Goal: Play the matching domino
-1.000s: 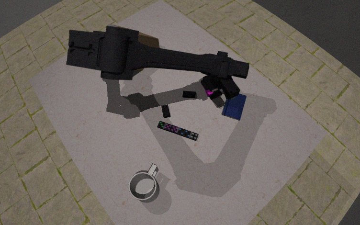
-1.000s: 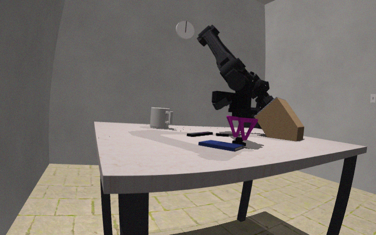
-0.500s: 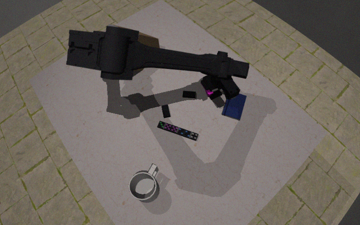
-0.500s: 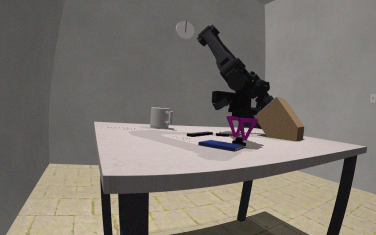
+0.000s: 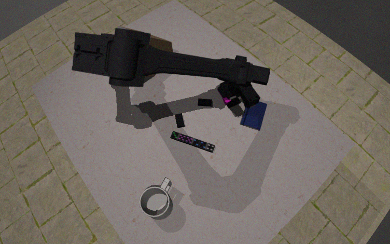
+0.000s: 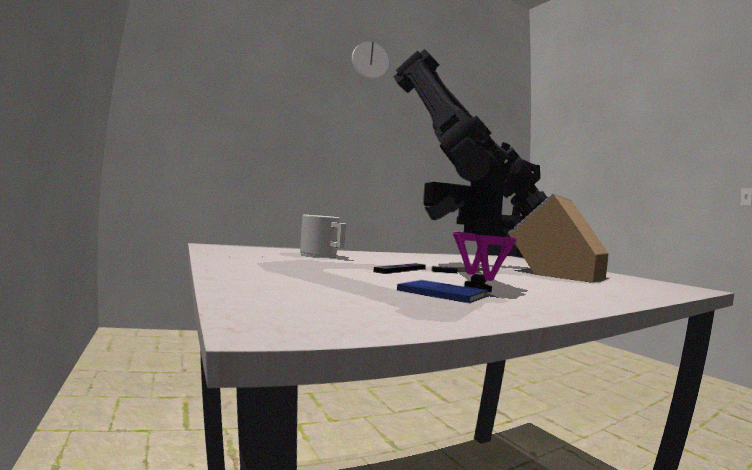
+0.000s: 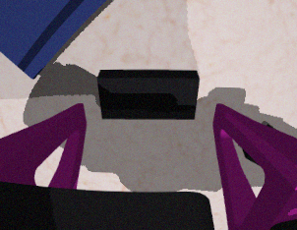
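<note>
A line of three face-up dominoes (image 5: pixel 192 141) (image 6: pixel 399 268) lies on the table, with green pips at its left end and white pips at its right end in the top view. One face-down domino (image 5: pixel 179 120) lies just above its left part, and another (image 5: pixel 205 102) lies farther up. A third black domino (image 7: pixel 148 95) (image 6: pixel 478 286) is under my gripper (image 7: pixel 149 113) (image 6: pixel 480 276), crosswise ahead of the purple fingertips in the wrist view. The fingers stand wide apart, one beyond each end of it, and hold nothing. In the top view the wrist mostly hides the fingers.
A blue book (image 5: pixel 254 116) (image 6: pixel 440 290) (image 7: pixel 49 29) lies close beside the domino under my gripper. A grey mug (image 5: pixel 155 201) (image 6: pixel 319 235) stands well away from the line. A brown block (image 5: pixel 161 43) (image 6: pixel 560 245) stands by the arm's base.
</note>
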`<state>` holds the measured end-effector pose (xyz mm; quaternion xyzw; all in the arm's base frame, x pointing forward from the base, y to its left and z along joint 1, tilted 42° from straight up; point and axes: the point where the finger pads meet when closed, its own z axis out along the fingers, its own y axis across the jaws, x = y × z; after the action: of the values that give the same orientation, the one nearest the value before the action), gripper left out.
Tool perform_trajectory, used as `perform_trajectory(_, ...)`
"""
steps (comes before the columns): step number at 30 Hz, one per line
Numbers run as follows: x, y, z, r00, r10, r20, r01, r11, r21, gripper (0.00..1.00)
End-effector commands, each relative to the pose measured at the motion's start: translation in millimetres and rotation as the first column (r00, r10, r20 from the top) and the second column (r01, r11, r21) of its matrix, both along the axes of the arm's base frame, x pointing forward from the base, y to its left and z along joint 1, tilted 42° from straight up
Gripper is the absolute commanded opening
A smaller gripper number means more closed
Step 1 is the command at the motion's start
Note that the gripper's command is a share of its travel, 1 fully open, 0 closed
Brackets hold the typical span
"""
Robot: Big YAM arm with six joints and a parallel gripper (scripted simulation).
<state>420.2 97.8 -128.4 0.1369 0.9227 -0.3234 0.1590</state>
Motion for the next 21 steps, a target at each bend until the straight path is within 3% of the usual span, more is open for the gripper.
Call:
perform_trajectory(1,3.1,3.3,2.6,1.000,0.003,0.010,-0.003,1.000,0.005,0.73)
perform_trajectory(10,14.1,4.3,6.7,0.999,-0.014,0.042,0.014,1.000,0.018,0.73)
perform_trajectory(21,7.2,3.9,4.2,1.000,-0.003,0.021,0.003,1.000,0.010,0.73)
